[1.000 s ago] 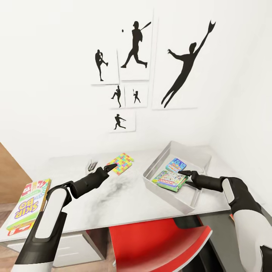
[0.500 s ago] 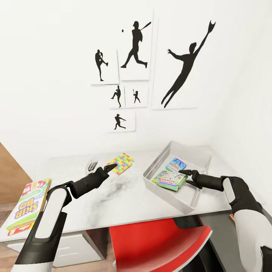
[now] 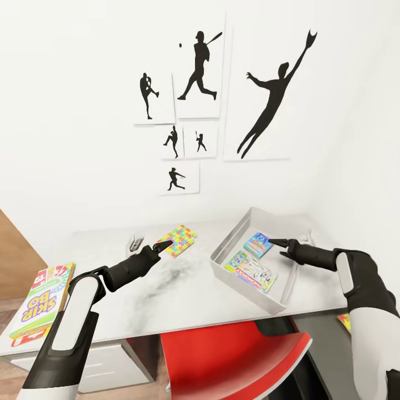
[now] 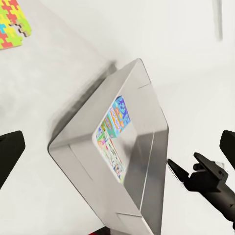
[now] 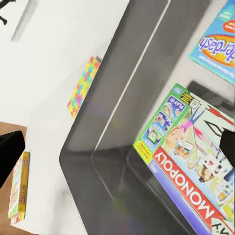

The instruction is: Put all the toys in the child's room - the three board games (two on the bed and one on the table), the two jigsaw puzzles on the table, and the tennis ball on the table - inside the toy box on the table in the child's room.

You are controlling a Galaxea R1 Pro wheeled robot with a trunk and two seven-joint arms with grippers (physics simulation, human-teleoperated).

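Skip-Bo game: red-green-yellow flat cardboard Skip-Bo box (image 3: 42,300) lies at the left end of the light grey desk top (image 3: 183,289), close to its front edge, long axis running front to back; not yet boxed.
Left gripper: left gripper (image 3: 164,245) hovers over mid-desk, empty; in the left wrist view its fingers stand wide apart.
Jigsaw puzzle: thin multicolour jigsaw square (image 3: 177,239) lies flat near the back edge, just beyond the left fingertips and slightly right of them.
Toy box: light grey lidless bin with sloping sides (image 3: 296,283) sits at the right end of the desk, holding the white-green flat Monopoly box (image 3: 251,272) and the small blue game box (image 3: 258,243).
Right gripper: right gripper (image 3: 276,243) hangs over the bin beside the blue box, empty, jaws parted.
Governing relation: judged, the puzzle is the nearest remaining toy, and the left arm is much the nearer; a short forward reach should cover it.
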